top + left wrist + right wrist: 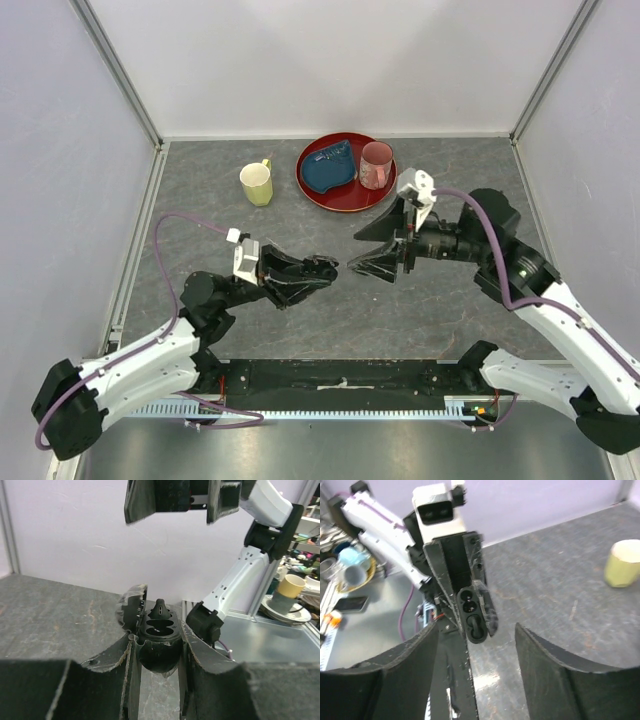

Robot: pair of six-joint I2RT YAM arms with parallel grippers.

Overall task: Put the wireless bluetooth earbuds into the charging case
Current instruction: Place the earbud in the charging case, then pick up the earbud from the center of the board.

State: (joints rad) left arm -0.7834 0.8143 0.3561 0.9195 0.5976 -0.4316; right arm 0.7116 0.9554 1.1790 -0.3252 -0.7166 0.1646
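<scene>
My left gripper (325,268) is shut on a black oval charging case (312,270) and holds it above the table with its lid open. In the left wrist view the case (159,647) sits between my fingers (197,650). One small black earbud (160,610) stands in its far slot and the near slot looks empty. My right gripper (352,252) is open and empty, just right of the case, its jaws wide apart. The right wrist view shows the case (472,611) with the earbud (477,626) in it, ahead of my right gripper (476,630). No other earbuds are in view.
A yellow mug (257,183) stands at the back left and also shows in the right wrist view (624,562). A red plate (318,192) behind the grippers holds a blue object (329,168) and a pink cup (376,165). Grey walls enclose the table.
</scene>
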